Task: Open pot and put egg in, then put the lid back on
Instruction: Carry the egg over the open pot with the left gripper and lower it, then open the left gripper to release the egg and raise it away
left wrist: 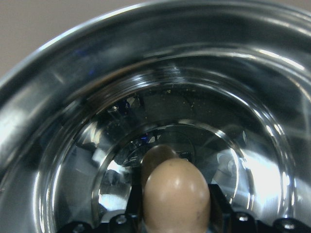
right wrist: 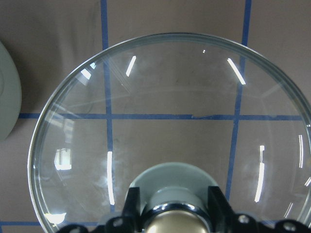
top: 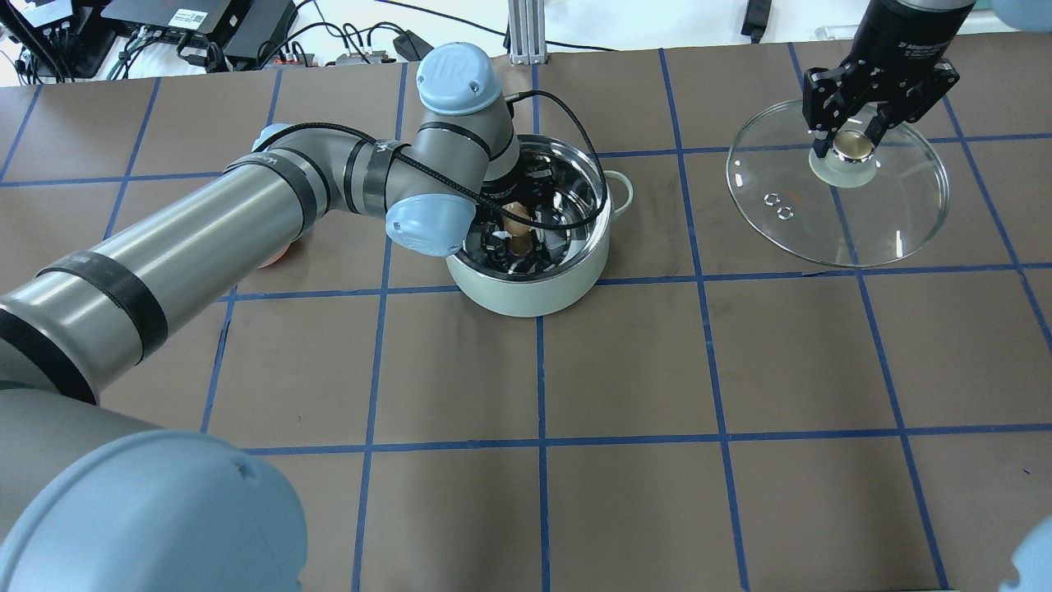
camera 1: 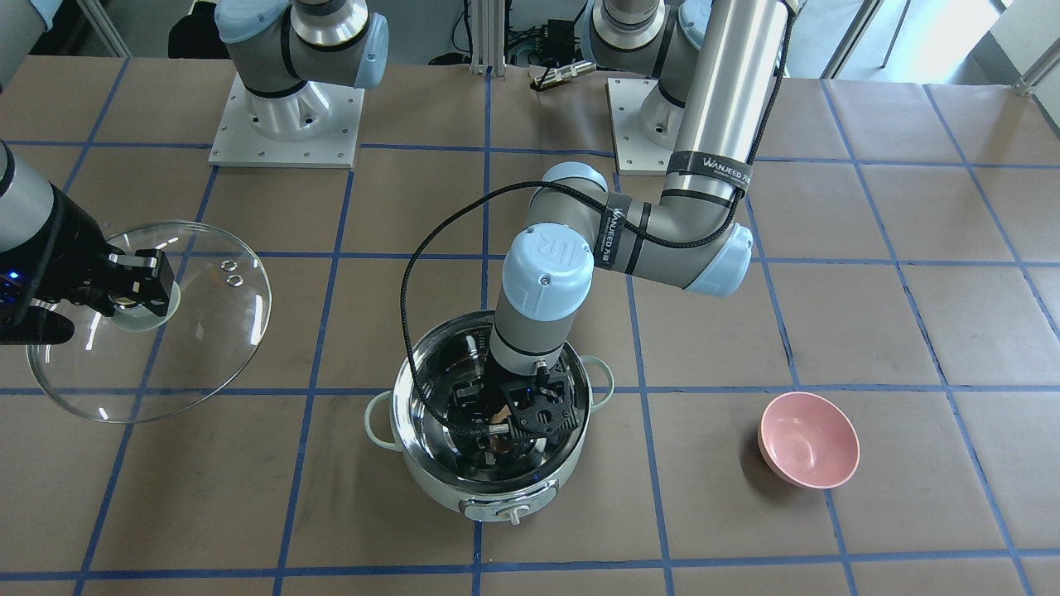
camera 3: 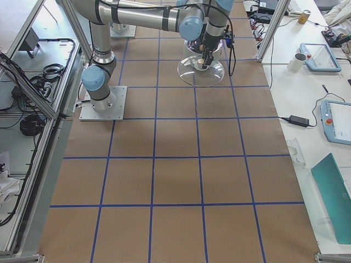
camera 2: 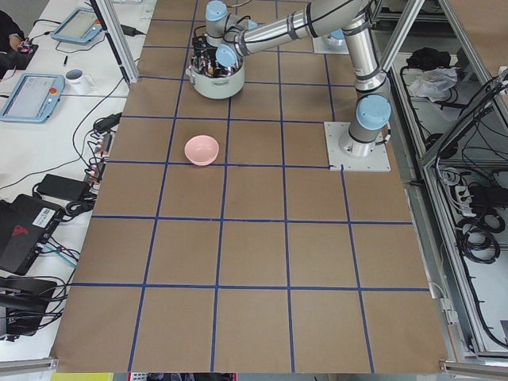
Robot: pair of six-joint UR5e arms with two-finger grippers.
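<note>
The mint-green pot [camera 1: 439,492] stands open in the middle of the table, and also shows in the overhead view [top: 526,292]. My left gripper [camera 1: 499,420] reaches down inside it, shut on the tan egg [left wrist: 177,194]. It holds the egg [top: 514,213] just above the shiny steel floor [left wrist: 87,160], where its reflection shows. My right gripper [top: 851,150] is shut on the beige-topped knob [right wrist: 172,221] of the glass lid [top: 871,222]. It holds the lid [camera 1: 190,331] well off to the pot's side. The lid hangs clear of the table.
An empty pink bowl [camera 1: 807,451] sits on the table on the left arm's side of the pot. The left arm's black cable [camera 1: 414,273] loops over the pot rim. Both arm bases [camera 1: 286,124] stand at the robot's edge of the table.
</note>
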